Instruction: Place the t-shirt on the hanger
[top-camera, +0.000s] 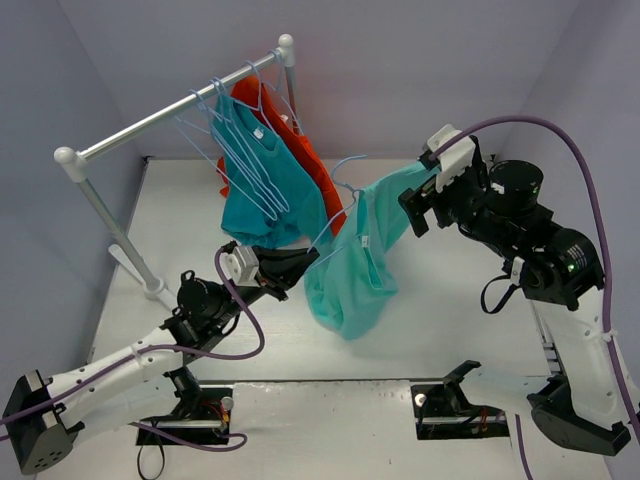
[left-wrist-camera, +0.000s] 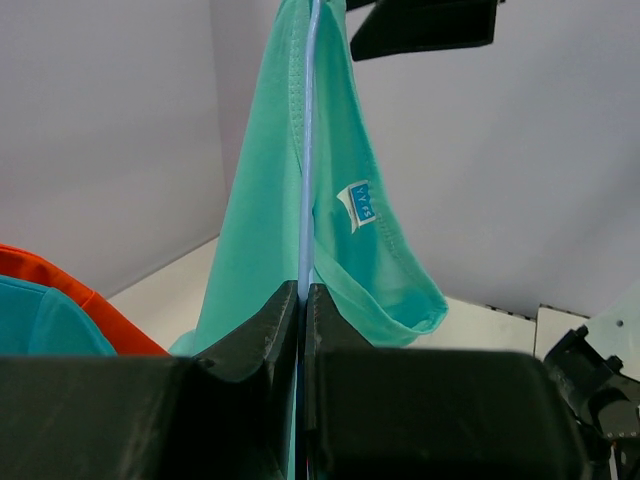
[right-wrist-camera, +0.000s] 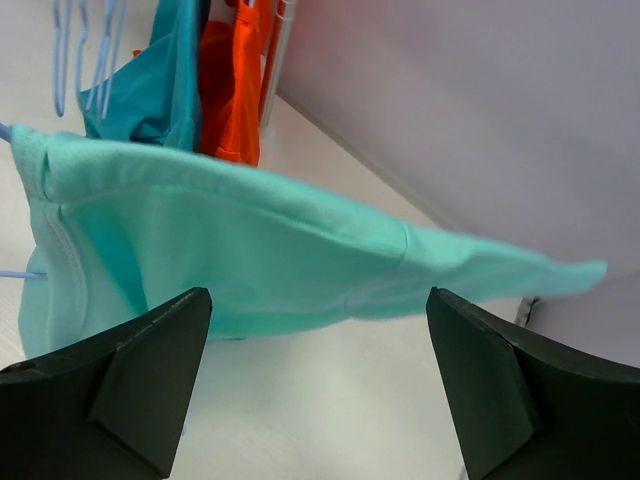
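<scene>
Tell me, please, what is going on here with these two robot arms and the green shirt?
The left gripper is shut on the wire of a light-blue hanger and holds it above the table. The mint-green t-shirt hangs from that hanger, its neck label showing. The right gripper is open beside one stretched-out end of the t-shirt and does not clamp it. Behind, a rack carries a darker teal shirt, an orange garment and spare hangers.
</scene>
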